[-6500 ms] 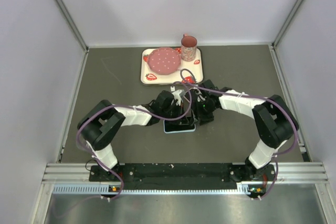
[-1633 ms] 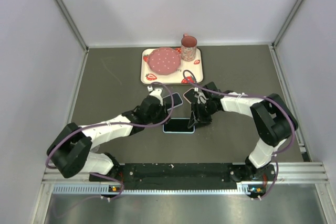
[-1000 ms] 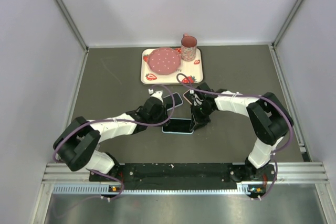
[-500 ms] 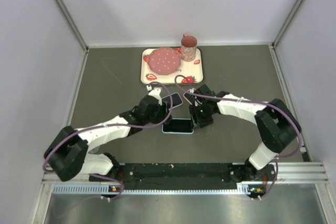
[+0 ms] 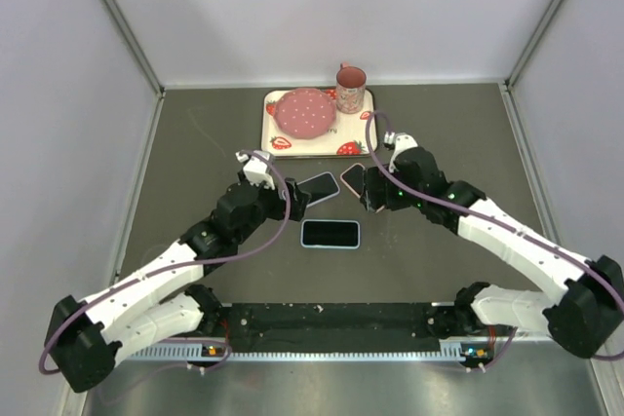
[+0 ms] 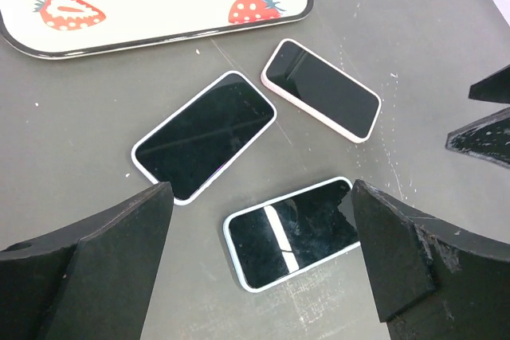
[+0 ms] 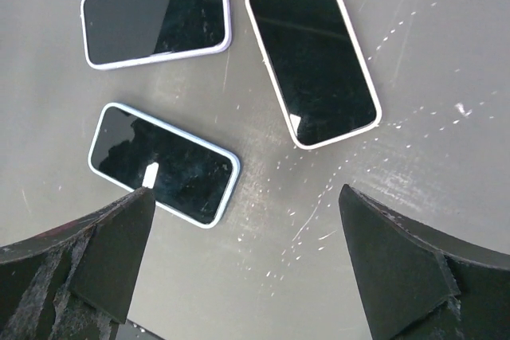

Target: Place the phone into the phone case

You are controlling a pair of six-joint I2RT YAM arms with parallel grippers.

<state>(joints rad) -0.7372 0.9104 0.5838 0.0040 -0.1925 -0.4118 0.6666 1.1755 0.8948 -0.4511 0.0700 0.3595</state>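
Note:
The phone in a light-blue phone case point(image 5: 330, 233) lies flat, screen up, on the dark table, with nothing touching it. The left wrist view shows this phone point(image 6: 291, 232) low between my fingers, and the right wrist view has the phone point(image 7: 163, 165) at lower left. My left gripper point(image 5: 295, 198) hangs open above and left of it, jaws wide in the left wrist view point(image 6: 261, 190). My right gripper point(image 5: 374, 192) is open above and right of it, empty in its own view point(image 7: 245, 190).
Two other phones lie just behind: a lavender-edged phone point(image 5: 317, 187) point(image 6: 205, 134) point(image 7: 155, 16) and a pink-edged phone point(image 5: 353, 179) point(image 6: 321, 99) point(image 7: 312, 52). Further back, a strawberry tray point(image 5: 278, 138) carries a pink plate point(image 5: 304, 112) and a cup point(image 5: 350, 88).
Both grippers have opened wide and risen away from the blue-cased phone, the left arm pulling back left and the right arm back right. The phone stays flat on the table.

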